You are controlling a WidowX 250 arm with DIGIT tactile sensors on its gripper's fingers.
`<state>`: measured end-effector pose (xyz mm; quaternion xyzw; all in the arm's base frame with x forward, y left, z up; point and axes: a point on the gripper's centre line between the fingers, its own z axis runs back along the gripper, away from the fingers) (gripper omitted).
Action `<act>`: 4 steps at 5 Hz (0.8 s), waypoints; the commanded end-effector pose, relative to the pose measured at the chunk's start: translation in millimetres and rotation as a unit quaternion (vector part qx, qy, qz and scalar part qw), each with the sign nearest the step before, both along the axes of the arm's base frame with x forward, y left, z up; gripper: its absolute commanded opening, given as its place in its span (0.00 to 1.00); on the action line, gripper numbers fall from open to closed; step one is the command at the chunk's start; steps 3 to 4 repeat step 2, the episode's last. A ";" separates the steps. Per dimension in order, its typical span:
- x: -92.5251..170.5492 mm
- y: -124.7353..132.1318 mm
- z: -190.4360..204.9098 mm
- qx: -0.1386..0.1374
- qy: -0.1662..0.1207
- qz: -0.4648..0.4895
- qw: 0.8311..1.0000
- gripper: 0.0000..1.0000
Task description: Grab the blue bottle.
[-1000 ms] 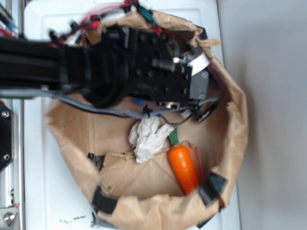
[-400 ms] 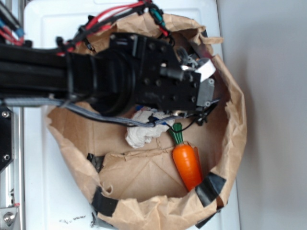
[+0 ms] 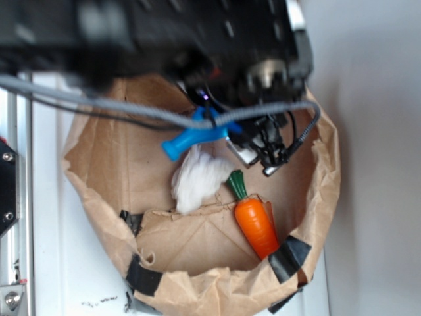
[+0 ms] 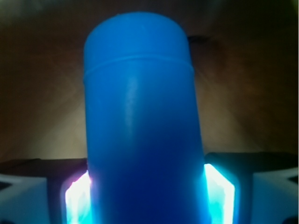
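Note:
The blue bottle hangs above the brown paper bag, its slim flared neck pointing left, its wide body hidden under the arm. My gripper is shut on the bottle, which fills the wrist view between both pads, touching each. In the exterior view the black arm blurs across the top.
Inside the bag lie a crumpled white cloth and an orange carrot with a green top. Black tape patches the bag's rim. The bag sits on a white surface. A grey cable crosses under the arm.
The arm has risen toward the camera and now blurs the top of the view. The blue bottle has come up out of the bag with it, its neck newly visible.

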<state>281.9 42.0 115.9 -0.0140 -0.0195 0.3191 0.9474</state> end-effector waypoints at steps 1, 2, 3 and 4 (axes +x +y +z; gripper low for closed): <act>-18.1 2.5 58.4 -0.024 -0.044 -0.071 0.996 0.00; -31.9 -4.1 60.9 -0.003 -0.074 -0.175 0.982 0.00; -31.9 -4.1 60.9 -0.003 -0.074 -0.175 0.982 0.00; -31.9 -4.1 60.9 -0.003 -0.074 -0.175 0.982 0.00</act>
